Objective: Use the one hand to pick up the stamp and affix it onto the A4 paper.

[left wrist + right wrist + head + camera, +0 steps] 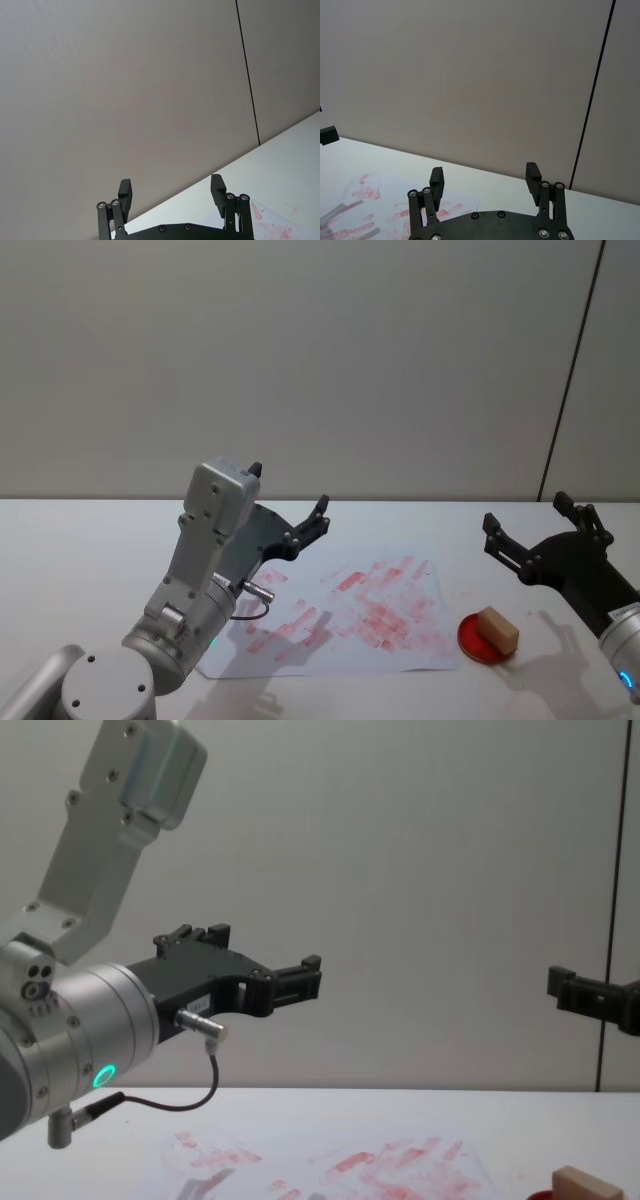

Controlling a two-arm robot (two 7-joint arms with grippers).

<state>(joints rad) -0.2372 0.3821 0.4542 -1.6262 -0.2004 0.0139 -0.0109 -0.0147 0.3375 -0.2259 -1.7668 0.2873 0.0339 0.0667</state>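
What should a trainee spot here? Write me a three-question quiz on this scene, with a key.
1. True or false: the small tan wooden rectangular stamp lies on the white A4 paper smeared with red ink marks.
2. What does the stamp rest on? A) the flat red round ink pad B) the paper C) nothing, because it is gripped
3. Which is raised nearer the stamp: the black left end effector or the black right end effector?

Key:
1. False. It sits off the sheet, to the robot's right.
2. A.
3. The right one. Both are open and hold nothing.
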